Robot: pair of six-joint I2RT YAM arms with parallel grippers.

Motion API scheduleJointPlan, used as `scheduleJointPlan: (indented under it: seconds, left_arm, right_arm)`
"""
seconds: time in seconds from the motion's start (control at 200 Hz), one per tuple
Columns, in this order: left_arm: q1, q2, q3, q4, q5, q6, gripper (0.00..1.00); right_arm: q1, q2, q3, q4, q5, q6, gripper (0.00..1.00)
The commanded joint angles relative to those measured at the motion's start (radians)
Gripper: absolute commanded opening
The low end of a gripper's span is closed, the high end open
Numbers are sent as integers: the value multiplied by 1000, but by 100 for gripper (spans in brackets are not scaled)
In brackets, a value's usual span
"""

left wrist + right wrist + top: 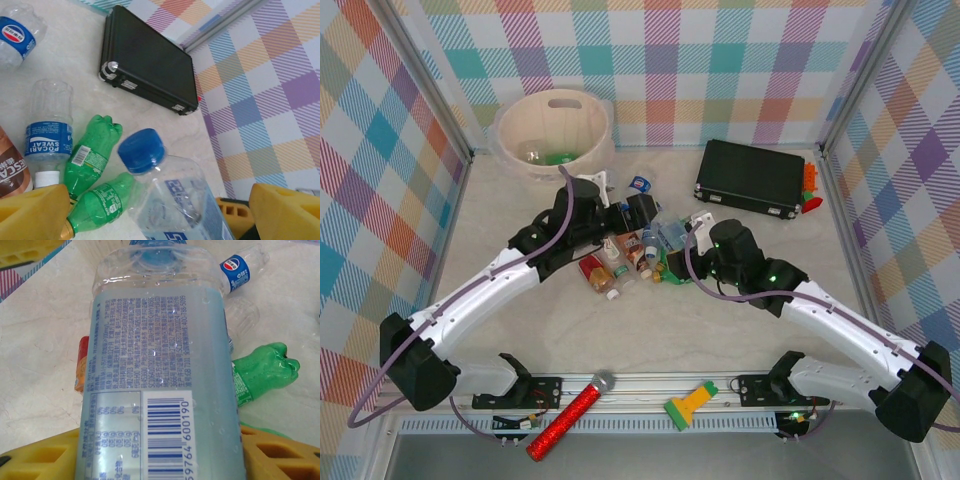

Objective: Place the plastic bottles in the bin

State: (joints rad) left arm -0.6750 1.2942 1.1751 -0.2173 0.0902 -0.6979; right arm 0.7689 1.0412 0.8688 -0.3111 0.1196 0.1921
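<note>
Currently, your right tool (160,457) is closed on a clear bottle (160,340) with a pale blue label. Both of its yellow fingers (40,460) bear against the bottle's sides at the barcode end, and the blue cap points away from the wrist.

Your left tool (160,210) stands wide open. A blue-capped bottle (172,200) sits between its two yellow fingertips with a gap on each side, so nothing is gripped. This is the same bottle that the right tool holds.

Note the bottle positions:

- The loose bottles (625,262) lie in a cluster at the middle of the counter (620,335), just beside both tools.
- In the left wrist view, a pair of green bottles (92,152) lies side by side next to the blue-capped bottle.
- A Pocari Sweat bottle (49,132) lies just beside that pair.
- A Pepsi-labelled bottle (15,35) lies apart from the cluster, toward the far edge.

The bin (520,120) stands upright in the far left corner, well apart from the cluster. A small green bottle (560,157) rests on its floor.

A black case (750,175) lies flat near the far right corner. A red microphone (570,415) and a flashlight (690,405) lie at the near edge, between the arm bases.
</note>
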Motion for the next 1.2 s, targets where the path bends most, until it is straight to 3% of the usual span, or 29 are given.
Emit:
scheduleJointPlan:
  seconds: [0.0, 0.34, 0.53, 0.85, 0.92, 1.03, 1.115, 1.195]
  left_arm:
    - [24, 11, -7, 61, 20, -63, 89]
    - [74, 101, -82, 328, 152, -269, 74]
    - [74, 133, -98, 388, 172, -321, 64]
    - [73, 115, -111, 430, 184, -324, 30]
    - [72, 105, -108, 427, 186, -316, 24]
    - [72, 88, -95, 399, 183, -291, 22]
    - [72, 70, -76, 354, 168, -258, 22]
    - [72, 47, -51, 293, 142, -213, 21]
  right_arm:
    - [11, -11, 2, 63, 7, -18, 61]
    - [39, -24, 15, 71, 6, -15, 61]
    - [44, -36, 13, 78, 9, -10, 61]
    - [47, -20, 10, 79, 7, -7, 63]
    - [47, -23, 9, 80, 11, -2, 68]
    - [47, -29, 3, 84, 17, 3, 75]
    - [47, -34, 0, 85, 32, 9, 92]
    - [47, -45, -6, 83, 44, 13, 99]
